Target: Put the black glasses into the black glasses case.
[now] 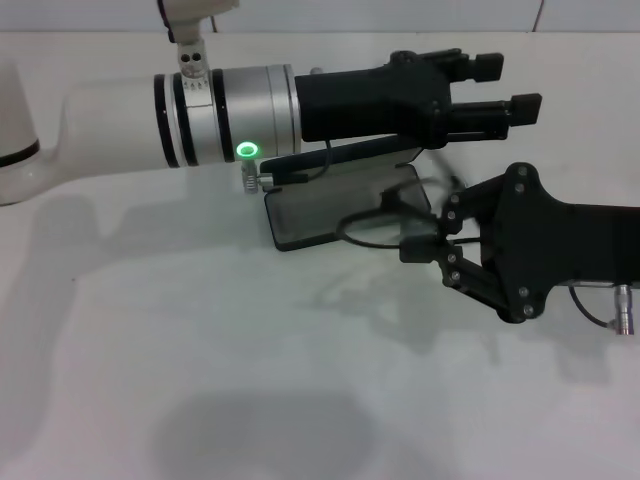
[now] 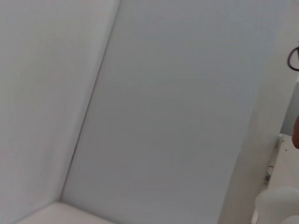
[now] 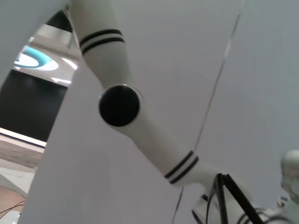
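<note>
The black glasses case [image 1: 320, 210] lies open at the middle of the white table, grey lining up, its lid raised behind it under my left arm. My right gripper [image 1: 418, 246] comes in from the right and is shut on the black glasses [image 1: 366, 226], holding them over the right end of the open case. The glasses' thin frame and temple arms also show in the right wrist view [image 3: 223, 196]. My left gripper [image 1: 508, 86] hangs above and behind the case, pointing right, open and empty.
The white table [image 1: 200, 350] stretches in front and to the left of the case. My left arm's white forearm [image 1: 110, 125] crosses the back of the scene. A white wall stands behind the table.
</note>
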Controlling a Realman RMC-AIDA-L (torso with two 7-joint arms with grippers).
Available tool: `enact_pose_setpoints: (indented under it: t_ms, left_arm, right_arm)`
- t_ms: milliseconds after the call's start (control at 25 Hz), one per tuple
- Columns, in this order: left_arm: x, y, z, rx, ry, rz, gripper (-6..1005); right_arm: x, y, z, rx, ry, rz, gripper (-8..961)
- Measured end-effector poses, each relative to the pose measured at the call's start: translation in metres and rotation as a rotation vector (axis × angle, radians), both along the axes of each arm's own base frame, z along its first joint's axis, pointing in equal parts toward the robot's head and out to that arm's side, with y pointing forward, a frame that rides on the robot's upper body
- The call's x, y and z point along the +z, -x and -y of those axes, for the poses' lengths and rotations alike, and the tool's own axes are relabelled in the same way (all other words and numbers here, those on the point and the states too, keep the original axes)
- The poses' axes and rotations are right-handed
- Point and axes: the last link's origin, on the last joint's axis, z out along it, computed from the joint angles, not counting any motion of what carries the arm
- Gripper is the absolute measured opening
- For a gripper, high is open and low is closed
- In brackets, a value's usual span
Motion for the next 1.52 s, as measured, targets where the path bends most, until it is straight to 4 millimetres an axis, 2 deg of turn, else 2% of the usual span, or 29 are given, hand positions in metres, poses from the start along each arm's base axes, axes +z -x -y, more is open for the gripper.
enact_pose_setpoints:
  t_ms: [400, 1080, 1200, 1320, 1440, 1520]
  left_arm:
    - [0.005, 0.005, 0.000, -0.048, -0.116, 0.029, 772]
    - [0.008, 0.009, 0.005, -0.093, -0.138, 0.025, 772]
    - [0.024, 0.021, -0.004, -0.023, -0.225, 0.060, 772]
    - [0.057, 0.048, -0.015, 0.114, -0.367, 0.120, 772]
    - [0.072, 0.068, -0.015, 0.179, -0.418, 0.125, 772]
    - [0.075, 0.075, -0.013, 0.200, -0.427, 0.129, 772]
  right_arm:
    - [0.001, -0.011, -0.006, -0.105, -0.007, 0.023, 115]
    - [0.004, -0.018, -0.016, -0.178, -0.068, 0.027, 115]
    - [0.000, -0.021, -0.021, -0.193, -0.094, 0.080, 115]
    - [-0.008, -0.026, -0.035, -0.217, -0.175, 0.188, 115]
    - [-0.020, -0.020, -0.052, -0.213, -0.275, 0.316, 116]
    - [-0.028, -0.012, -0.061, -0.207, -0.326, 0.384, 116]
